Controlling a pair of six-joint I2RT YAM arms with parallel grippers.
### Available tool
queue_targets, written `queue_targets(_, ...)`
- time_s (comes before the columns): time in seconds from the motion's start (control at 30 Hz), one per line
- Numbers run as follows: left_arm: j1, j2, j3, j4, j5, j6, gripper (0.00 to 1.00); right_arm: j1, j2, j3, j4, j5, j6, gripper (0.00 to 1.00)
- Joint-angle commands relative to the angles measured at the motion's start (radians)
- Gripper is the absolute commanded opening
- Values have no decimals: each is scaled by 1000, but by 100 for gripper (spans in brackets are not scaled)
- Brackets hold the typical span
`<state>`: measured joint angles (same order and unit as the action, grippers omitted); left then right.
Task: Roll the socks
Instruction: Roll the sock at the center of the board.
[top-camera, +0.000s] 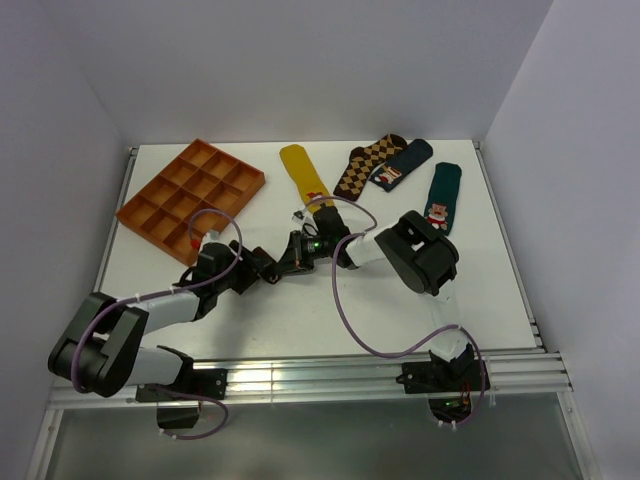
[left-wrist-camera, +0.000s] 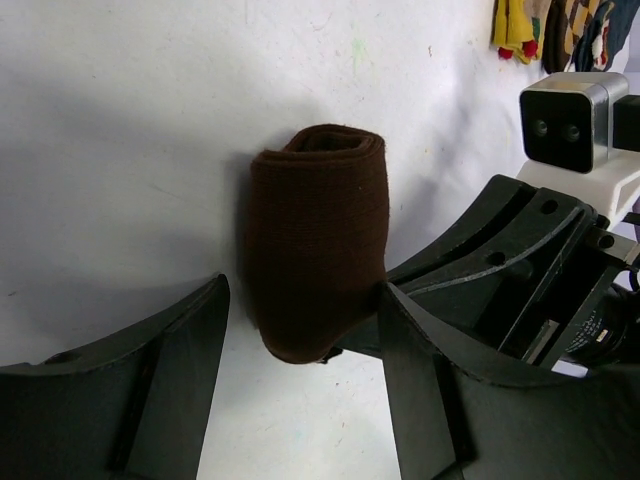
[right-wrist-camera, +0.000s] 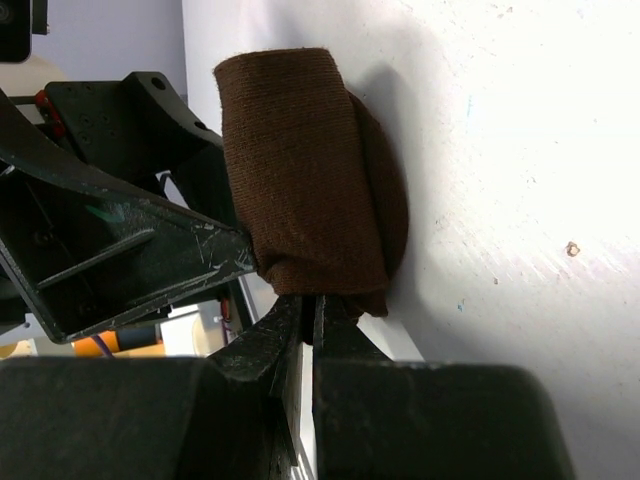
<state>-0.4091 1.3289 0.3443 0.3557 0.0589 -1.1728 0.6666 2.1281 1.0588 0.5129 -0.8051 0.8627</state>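
The dark brown sock (left-wrist-camera: 318, 250) lies on the white counter (top-camera: 480, 290) as a tight roll, about mid-counter where the 2 arms meet; the top view hides it behind them. The left fingers (left-wrist-camera: 180, 370) stand released on either side of the roll: 1 just touches its flank, and the other sits just beside it with a sliver of counter showing between. The right fingers (right-wrist-camera: 345, 350) are clenched, pinching the fabric at the roll's lower edge, and the roll's open end faces away from them. Toward the far edge lie 4 other socks: a mustard yellow sock (top-camera: 303, 172), a brown-and-tan diamond-patterned sock (top-camera: 362, 168), a dark navy sock (top-camera: 402, 164) and a green sock with a Santa figure (top-camera: 442, 196). An orange compartment tray (top-camera: 190, 197) sits at the far left.
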Motion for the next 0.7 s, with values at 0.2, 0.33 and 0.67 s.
queue_targets(0.2, -23, 26, 19, 49, -54, -33, 64, -1, 41, -42, -25, 29, 13, 0)
queue_targets(0.33, -25, 52, 27, 61, -54, -44, 63, -5, 49, -56, 6, 20, 32, 0)
queue_targets(0.67, -46, 110, 50, 111, -54, -30, 62, -9, 58, -54, 1, 15, 38, 0)
